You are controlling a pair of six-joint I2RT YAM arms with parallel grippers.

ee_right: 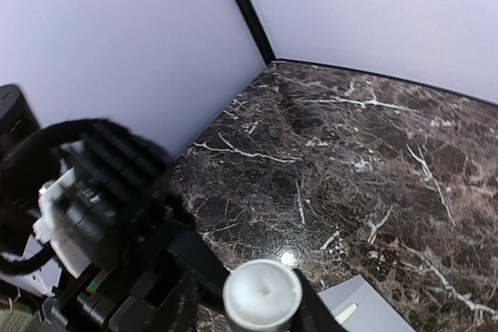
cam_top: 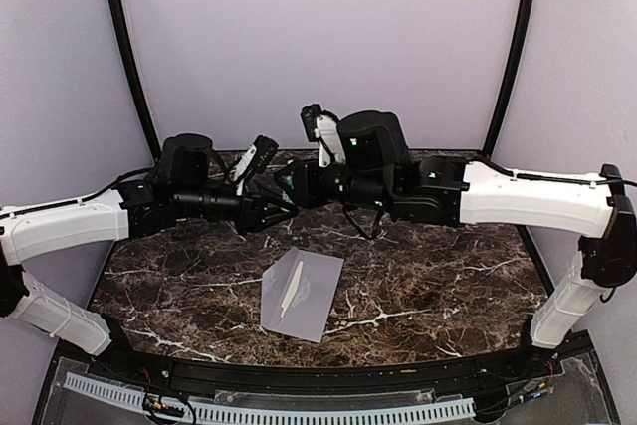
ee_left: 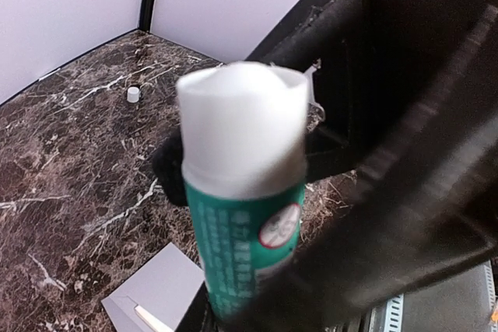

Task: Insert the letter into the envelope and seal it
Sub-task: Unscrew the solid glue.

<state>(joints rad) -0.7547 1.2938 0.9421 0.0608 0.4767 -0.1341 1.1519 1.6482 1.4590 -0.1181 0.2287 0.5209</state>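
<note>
Glue stick (ee_left: 241,215), green plastic tube with a white end, is clamped by the left gripper (cam_top: 282,210) on the body, right gripper (cam_top: 295,189) open around the white tip. The pale grey-lavender flat paper envelope (cam_top: 302,294) lies on the dark marble table (cam_top: 438,276) straight below them. Its long axis runs near-far, pretty much equally close to both arms.

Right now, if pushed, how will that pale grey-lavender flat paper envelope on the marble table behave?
The envelope lies thin and flat, so probably light and floppy if lifted by one edge. On the glossy marble table it would likely slide.

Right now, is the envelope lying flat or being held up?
Lying flat. The envelope rests on the marble table, with nothing holding it.
</note>
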